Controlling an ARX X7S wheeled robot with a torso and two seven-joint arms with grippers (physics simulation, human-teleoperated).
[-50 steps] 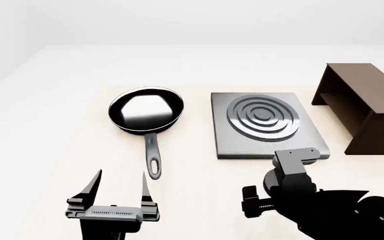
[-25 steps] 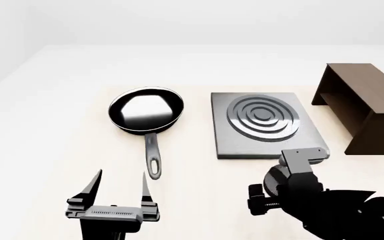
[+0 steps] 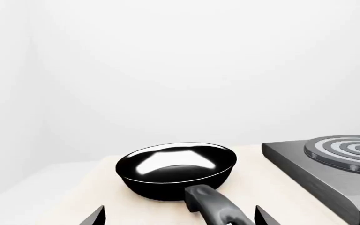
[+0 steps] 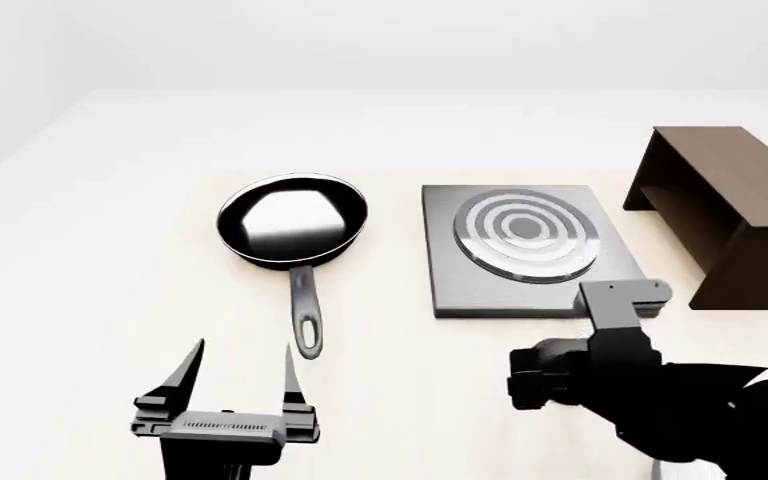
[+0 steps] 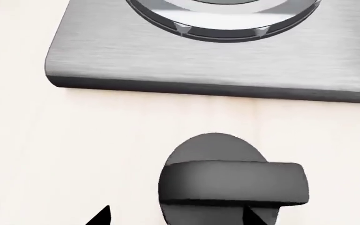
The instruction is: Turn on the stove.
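Note:
The stove is a flat grey slab at centre right of the head view, and its raised rings are pale. It also shows in the right wrist view and the left wrist view. Its black round knob, with a bar grip across it, lies on the table just in front of the slab. In the head view my right arm hides part of the knob. My right gripper hangs over the knob with its fingertips apart, one beside the knob and one over it. My left gripper is open and empty.
A black frying pan lies left of the stove with its handle towards my left gripper; it also shows in the left wrist view. A brown wooden box stands right of the stove. The table is pale.
The stove's rings have gone from dark grey to pale. My right wrist has shifted right and turned over the knob. The left arm has not moved.

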